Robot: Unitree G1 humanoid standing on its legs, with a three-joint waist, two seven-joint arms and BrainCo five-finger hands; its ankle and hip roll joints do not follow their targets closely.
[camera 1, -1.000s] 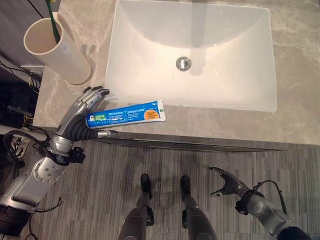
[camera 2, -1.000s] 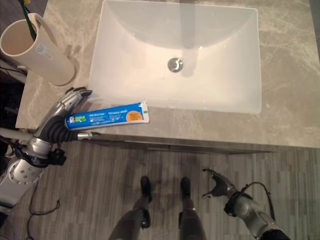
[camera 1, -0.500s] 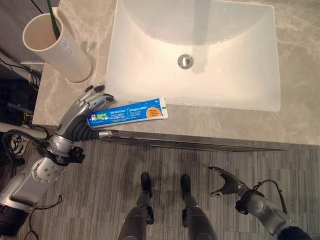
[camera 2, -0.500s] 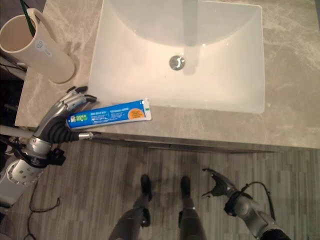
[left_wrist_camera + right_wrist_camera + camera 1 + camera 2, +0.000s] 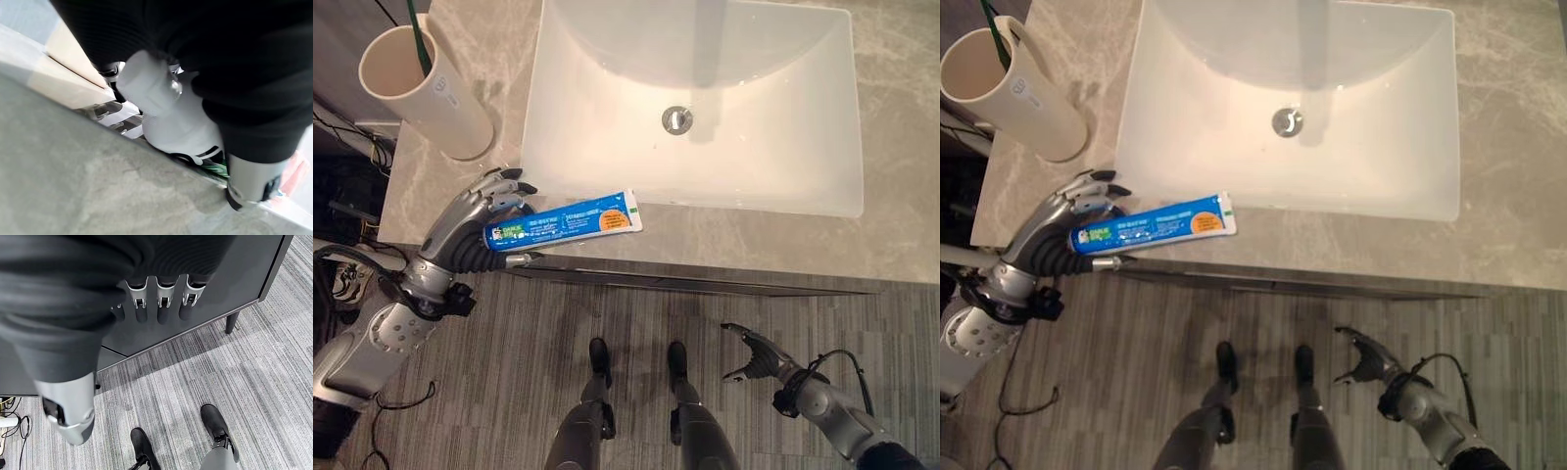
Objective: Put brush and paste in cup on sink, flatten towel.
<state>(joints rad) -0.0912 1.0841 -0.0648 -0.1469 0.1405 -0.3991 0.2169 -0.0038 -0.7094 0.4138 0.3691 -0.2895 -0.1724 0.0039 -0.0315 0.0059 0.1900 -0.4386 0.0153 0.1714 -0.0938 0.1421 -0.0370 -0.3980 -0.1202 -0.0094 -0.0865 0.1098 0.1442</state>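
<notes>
A blue toothpaste tube point(image 5: 566, 220) lies on the stone counter's front strip, just before the white sink point(image 5: 690, 181). My left hand point(image 5: 470, 211) is at the tube's cap end, fingers curled over it and thumb point(image 5: 517, 258) beneath. The left wrist view shows the tube's white end point(image 5: 166, 115) against my thumb point(image 5: 250, 182). A cream cup point(image 5: 429, 93) stands at the counter's left side, beside the sink, with a green toothbrush point(image 5: 415, 34) standing in it. My right hand point(image 5: 751, 354) hangs open low over the floor, away from the counter.
The sink basin has a metal drain point(image 5: 675, 119) and takes up most of the counter point(image 5: 773, 245). A narrow bare strip runs along the front edge, with more bare stone to the right. A dark cabinet front point(image 5: 205, 298) stands below the counter.
My left hand's fingers have curled in over the tube's cap end. The tube has shifted slightly. The right hand has stayed put.
</notes>
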